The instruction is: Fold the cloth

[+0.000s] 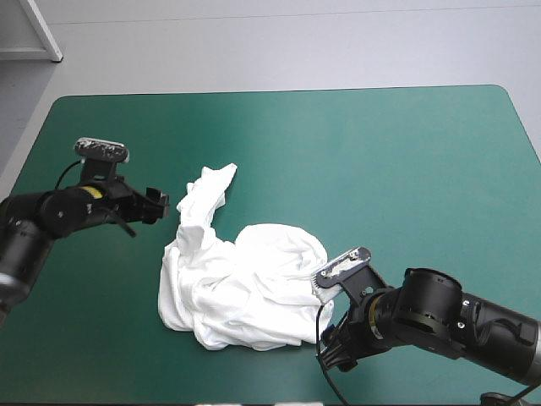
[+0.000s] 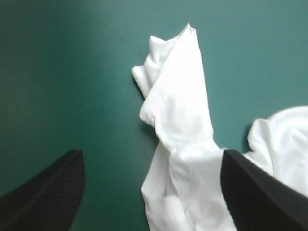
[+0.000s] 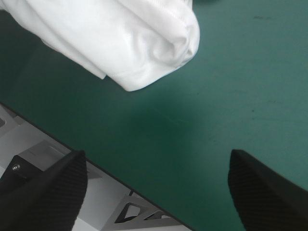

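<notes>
T-shirt [image 1: 245, 288] lies crumpled on the teal-green cover [image 1: 380, 152]; left gripper [image 2: 151, 154] and right gripper [image 3: 156, 153] flank it, fingers released.

A bench [image 1: 406, 161] with a teal-green cover and rounded far corners filled most of the high view. One thing lay on it: a white T-shirt [image 1: 254, 288], crumpled into a loose heap in the near half of the bench, somewhat left of the middle. The heap was rumpled and doubled over itself, with soft creases running across it. From its far left side a narrow strip [image 1: 207, 190] of the same fabric stretched toward the far edge and ended in a small pointed tip, flat on the cover. In the right wrist view, a rounded fold of the heap lay short of the bench's near edge, with cover showing between them.
</notes>
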